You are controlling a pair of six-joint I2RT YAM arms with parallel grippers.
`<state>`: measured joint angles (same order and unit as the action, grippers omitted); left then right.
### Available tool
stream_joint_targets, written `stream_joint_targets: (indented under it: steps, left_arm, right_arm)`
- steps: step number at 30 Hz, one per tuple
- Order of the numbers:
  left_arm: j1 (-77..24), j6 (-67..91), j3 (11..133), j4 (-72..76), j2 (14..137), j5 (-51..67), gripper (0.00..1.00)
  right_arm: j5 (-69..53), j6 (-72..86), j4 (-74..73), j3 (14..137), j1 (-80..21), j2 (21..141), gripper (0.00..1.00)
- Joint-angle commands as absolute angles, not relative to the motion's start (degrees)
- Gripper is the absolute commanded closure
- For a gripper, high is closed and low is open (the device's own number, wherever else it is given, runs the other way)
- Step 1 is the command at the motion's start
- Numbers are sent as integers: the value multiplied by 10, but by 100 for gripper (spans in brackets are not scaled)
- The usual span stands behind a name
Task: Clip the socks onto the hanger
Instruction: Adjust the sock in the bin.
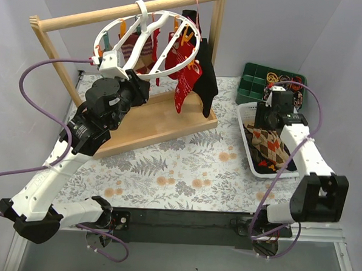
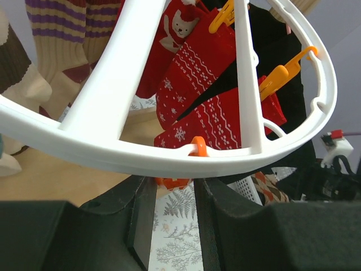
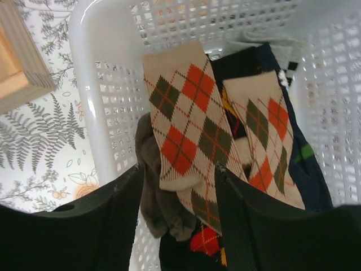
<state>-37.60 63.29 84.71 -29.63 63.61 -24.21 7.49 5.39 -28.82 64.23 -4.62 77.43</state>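
Note:
The round white hanger (image 1: 150,46) hangs by its hook from the wooden rail, with red Christmas socks (image 1: 187,81) clipped under it. In the left wrist view its ring (image 2: 113,152) crosses just above my left gripper (image 2: 175,183), which is shut on a small orange clip (image 2: 169,183) under the ring. More orange clips (image 2: 279,73) hold the red socks (image 2: 197,73). My right gripper (image 3: 179,169) hangs open above the white basket (image 3: 107,101), its fingers over a brown, orange and cream argyle sock (image 3: 183,118). A second argyle sock (image 3: 262,130) lies beside it.
A wooden rail frame (image 1: 114,13) stands on its board at the back left, carrying a black garment (image 1: 207,82) and a pink wire hanger (image 1: 196,3). Striped cream socks (image 2: 62,34) also hang there. A green bin (image 1: 257,79) sits behind the basket (image 1: 245,124).

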Motion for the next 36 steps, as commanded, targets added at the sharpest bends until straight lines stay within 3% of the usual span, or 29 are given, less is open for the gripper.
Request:
stream_joint_targets:
  steps: [1, 4, 18, 21, 22, 26, 36]
  left_arm:
    - [-374, 638, 874, -336, 632, -244, 100]
    - [-374, 642, 880, -343, 634, -240, 100]
    - [-374, 646, 892, -368, 642, -238, 100]
    - [-374, 645, 892, -371, 642, -240, 100]
    - [-374, 645, 892, -372, 642, -240, 100]
    - [-374, 645, 892, -372, 641, -241, 100]
    - [-374, 643, 892, -369, 640, -243, 100]
  right_arm:
    - [36, 2, -250, 721, -44, 860, 43]
    - [11, -30, -244, 752, -43, 924, 49]
    - [25, -48, -235, 763, -42, 1098, 49]
    - [29, -47, -235, 757, -42, 1096, 70]
    - [28, -47, -236, 755, -42, 1092, 83]
    - [39, -46, -235, 747, -42, 1038, 99]
    - [26, -27, -236, 719, -42, 922, 99]
